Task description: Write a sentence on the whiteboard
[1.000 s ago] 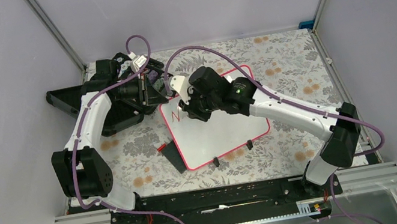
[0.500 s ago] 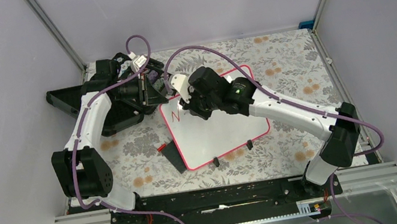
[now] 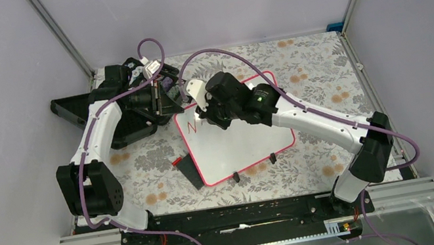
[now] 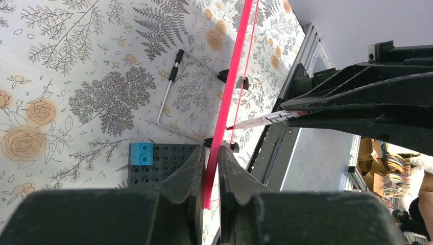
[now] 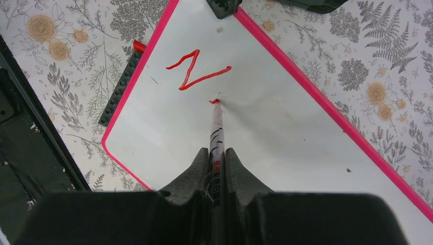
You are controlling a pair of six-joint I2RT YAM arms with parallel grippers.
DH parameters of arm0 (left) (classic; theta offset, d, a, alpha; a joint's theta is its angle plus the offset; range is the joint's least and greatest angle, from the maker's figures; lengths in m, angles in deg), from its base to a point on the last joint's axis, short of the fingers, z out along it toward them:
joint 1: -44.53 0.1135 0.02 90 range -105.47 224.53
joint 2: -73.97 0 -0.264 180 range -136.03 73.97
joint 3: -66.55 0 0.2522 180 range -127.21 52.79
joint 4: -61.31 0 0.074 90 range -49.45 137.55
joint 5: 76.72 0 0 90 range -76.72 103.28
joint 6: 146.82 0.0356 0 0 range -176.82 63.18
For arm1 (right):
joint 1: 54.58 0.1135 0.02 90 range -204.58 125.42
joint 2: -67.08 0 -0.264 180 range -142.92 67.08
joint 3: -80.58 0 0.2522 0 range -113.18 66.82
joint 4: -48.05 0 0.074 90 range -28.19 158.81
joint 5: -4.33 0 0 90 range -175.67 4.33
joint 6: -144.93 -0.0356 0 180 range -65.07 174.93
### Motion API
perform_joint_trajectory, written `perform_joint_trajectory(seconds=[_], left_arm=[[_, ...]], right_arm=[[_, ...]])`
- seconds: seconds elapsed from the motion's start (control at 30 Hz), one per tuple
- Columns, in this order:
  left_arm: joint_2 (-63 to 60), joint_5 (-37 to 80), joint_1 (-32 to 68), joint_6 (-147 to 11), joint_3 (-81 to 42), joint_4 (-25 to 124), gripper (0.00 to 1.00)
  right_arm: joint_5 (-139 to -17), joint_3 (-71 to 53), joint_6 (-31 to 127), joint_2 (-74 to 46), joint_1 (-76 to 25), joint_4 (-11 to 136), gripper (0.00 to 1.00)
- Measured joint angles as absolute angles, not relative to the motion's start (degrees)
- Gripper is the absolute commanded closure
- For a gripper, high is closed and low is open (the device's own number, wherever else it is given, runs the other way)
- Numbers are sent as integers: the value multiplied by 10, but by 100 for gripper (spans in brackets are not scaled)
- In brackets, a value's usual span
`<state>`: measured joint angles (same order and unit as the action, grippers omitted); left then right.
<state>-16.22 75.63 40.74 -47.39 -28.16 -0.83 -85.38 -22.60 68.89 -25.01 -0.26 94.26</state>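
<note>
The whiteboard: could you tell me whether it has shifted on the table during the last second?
No. The whiteboard lies just where it did: its two black clip feet sit on the same spots of the floral cloth.

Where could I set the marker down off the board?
Widest bare cloth: right of the whiteboard, out to the right wall. A narrower strip runs between its clip feet and the arms' base rail. Crowded: far left, where the left gripper clamps the board's edge, and the dark grey studded plate by its near-left edge.
</note>
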Motion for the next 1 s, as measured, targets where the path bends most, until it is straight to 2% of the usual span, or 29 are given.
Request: perform_joint_trajectory(seconds=[1.0], left_arm=[[-162, 752, 407, -473, -282, -8, 100]], right_arm=[[-828, -235, 685, -268, -1, 941, 100]])
